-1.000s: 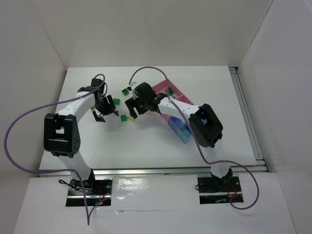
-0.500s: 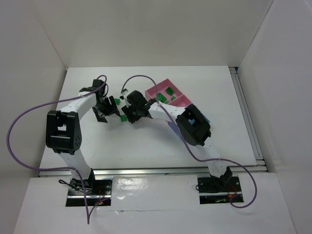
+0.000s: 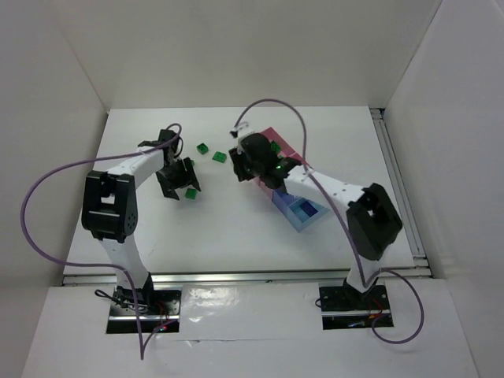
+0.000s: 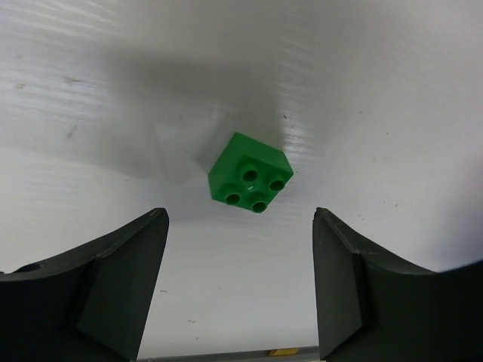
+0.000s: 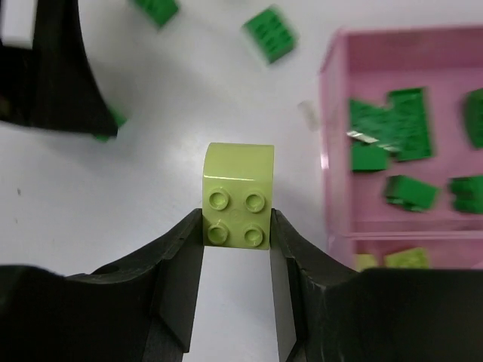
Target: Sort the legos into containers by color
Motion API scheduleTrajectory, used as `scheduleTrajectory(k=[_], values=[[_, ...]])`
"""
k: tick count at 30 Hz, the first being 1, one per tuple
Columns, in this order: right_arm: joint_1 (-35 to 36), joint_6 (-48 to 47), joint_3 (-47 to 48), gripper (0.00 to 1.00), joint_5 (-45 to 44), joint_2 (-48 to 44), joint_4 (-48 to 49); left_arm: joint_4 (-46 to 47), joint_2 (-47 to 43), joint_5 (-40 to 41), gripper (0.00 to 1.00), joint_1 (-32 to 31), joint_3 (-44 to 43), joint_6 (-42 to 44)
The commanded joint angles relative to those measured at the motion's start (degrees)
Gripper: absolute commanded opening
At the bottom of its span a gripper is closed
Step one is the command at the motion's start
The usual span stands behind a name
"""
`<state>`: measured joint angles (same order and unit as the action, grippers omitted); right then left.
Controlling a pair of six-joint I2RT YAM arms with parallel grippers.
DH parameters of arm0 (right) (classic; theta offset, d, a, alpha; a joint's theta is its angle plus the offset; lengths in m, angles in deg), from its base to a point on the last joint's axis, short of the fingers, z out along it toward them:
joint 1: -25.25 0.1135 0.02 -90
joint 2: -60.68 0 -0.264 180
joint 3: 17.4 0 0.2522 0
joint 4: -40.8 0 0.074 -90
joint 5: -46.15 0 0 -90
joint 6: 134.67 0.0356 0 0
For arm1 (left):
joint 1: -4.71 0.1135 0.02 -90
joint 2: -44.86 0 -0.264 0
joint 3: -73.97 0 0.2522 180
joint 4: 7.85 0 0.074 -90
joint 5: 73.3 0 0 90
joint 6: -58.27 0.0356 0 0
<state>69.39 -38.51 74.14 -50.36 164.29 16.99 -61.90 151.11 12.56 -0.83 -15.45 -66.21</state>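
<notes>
My right gripper (image 5: pixel 236 226) is shut on a lime-green lego (image 5: pixel 237 197), held above the white table just left of the pink container (image 5: pixel 332 151). That pink bin holds several dark green legos (image 5: pixel 392 128), and lime pieces (image 5: pixel 407 259) show in the compartment in front of it. In the top view the right gripper (image 3: pixel 239 164) hovers at the pink bin's left side. My left gripper (image 4: pixel 240 226) is open, with one dark green lego (image 4: pixel 250 181) lying on the table just beyond its fingertips. From above, the left gripper (image 3: pixel 179 183) is beside that lego (image 3: pixel 190 193).
Two loose dark green legos (image 3: pixel 202 147) (image 3: pixel 220 157) lie on the table between the arms, toward the back. The blue container (image 3: pixel 303 211) sits at the near end of the bin row. My right arm covers much of the row. Table rail runs along the right edge (image 3: pixel 398 189).
My right gripper shut on the lime lego, lifted it and swung right toward the pink bin. My left gripper shifted slightly nearer, staying open over the green lego.
</notes>
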Motion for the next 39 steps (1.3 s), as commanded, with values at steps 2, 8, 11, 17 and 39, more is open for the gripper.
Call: scheduleTrajectory(k=[2,8,11,17,39], values=[[-5.45,3.33,-4.9,0.18,-6.59,-7.45,0.82,-0.58,2.63,2.82,0.81,-1.84,-2.13,0.11],[-12.14,4.57,-10.81,0.18,-5.28,-10.36,0.81,-0.05,5.27,5.3,0.58,-2.55,-3.17,-0.5],[-13.46,4.57,-12.03,0.19,-5.27,-9.75,0.81,-0.05,5.8,3.44,0.35,-2.55,-3.7,-0.5],[-15.58,4.57,-11.51,0.36,-2.82,-6.94,1.52,-0.66,2.73,-0.85,0.24,-3.78,-7.83,0.03],[-18.39,18.9,-28.3,0.87,-18.29,-42.34,-6.47,-3.21,31.73,-18.18,0.79,-17.57,-61.89,-9.38]])
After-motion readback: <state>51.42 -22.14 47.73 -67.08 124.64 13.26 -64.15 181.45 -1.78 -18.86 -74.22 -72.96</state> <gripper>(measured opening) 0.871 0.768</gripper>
